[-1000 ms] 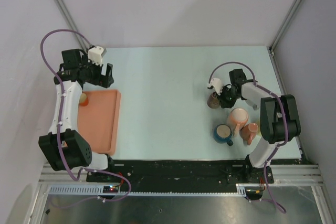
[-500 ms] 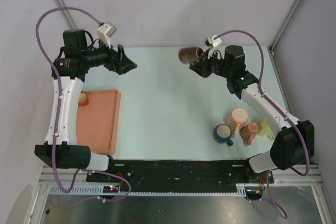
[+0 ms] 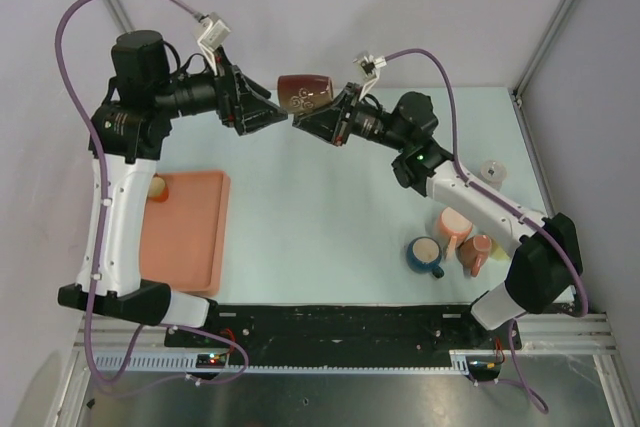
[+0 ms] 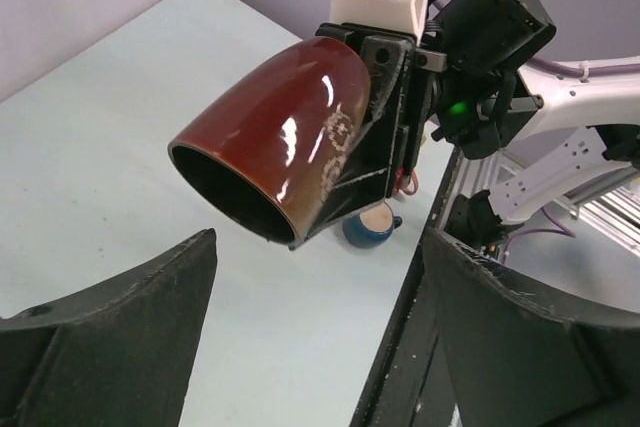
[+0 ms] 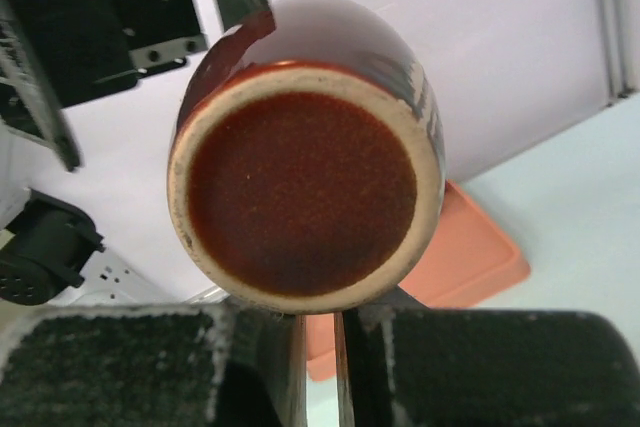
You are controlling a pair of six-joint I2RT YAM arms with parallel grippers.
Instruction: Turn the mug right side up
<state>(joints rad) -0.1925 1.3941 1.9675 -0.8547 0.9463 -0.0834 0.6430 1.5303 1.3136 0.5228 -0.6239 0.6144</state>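
A glossy red-brown mug [image 3: 303, 92] with a pale pattern hangs on its side high above the table's back. My right gripper [image 3: 318, 119] is shut on it from the right. In the right wrist view I see the mug's base [image 5: 305, 187] just above my right gripper [image 5: 320, 347]. In the left wrist view the mug's open mouth [image 4: 228, 192] faces the camera. My left gripper [image 3: 272, 115] is open and empty, its fingertips close to the mug's left end without touching; it shows wide apart in the left wrist view [image 4: 320, 332].
An orange tray [image 3: 190, 232] lies at the left with a small yellow thing [image 3: 157, 187] in it. A blue mug [image 3: 425, 255] and two pinkish mugs [image 3: 455, 224] [image 3: 478, 252] stand at the front right. A small pale object [image 3: 492, 171] sits near the right edge.
My right arm lifted the mug from beside the other mugs and carried it up and left. My left arm rose from over the tray and swung right to meet it.
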